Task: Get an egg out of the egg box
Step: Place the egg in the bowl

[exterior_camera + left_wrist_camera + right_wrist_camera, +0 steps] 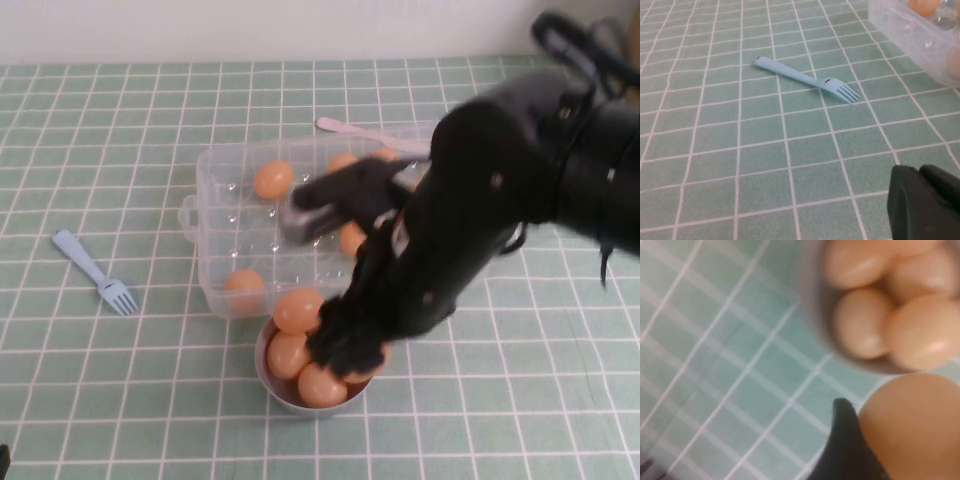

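Observation:
My right gripper (345, 348) is shut on an orange-tan egg (915, 430) and holds it just over the small grey bowl (262, 362). One black finger (845, 445) presses against the egg's side. The bowl holds several eggs (297, 310), also seen in the right wrist view (860, 322). The clear egg box (215, 210) lies behind the bowl with a few eggs left in it (272, 180); my right arm hides its right part. My left gripper (921, 175) is shut and empty, low over the table at the near left, away from the box.
A light blue plastic fork (95, 272) lies on the green checked cloth left of the box; it also shows in the left wrist view (810, 79). A pink spoon (350, 130) lies behind the box. The box's corner (920, 40) shows beyond the fork.

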Controlling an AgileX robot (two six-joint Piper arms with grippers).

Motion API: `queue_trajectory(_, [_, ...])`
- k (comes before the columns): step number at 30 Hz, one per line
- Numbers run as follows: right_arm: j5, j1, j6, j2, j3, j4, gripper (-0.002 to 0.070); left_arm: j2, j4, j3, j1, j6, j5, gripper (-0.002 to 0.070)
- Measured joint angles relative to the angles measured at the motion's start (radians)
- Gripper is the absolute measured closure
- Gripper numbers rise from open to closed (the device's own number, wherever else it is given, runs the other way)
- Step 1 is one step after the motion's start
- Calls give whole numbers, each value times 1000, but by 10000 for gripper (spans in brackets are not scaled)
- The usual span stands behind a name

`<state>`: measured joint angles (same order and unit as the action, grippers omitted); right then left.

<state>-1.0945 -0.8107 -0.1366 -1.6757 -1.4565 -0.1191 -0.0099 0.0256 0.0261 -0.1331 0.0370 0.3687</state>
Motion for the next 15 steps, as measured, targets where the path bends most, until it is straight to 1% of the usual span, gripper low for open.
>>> queue_trajectory(4, [57,-59,111,6,42,-77,267,0,0,0,0,0,0,678])
queue_trajectory(7, [125,-73,183,-2,44,-113,267,0,0,0,0,0,0,678])
queue_trajectory(15, [178,-73,237,-85,44,-110,267,0,0,0,0,0,0,678])
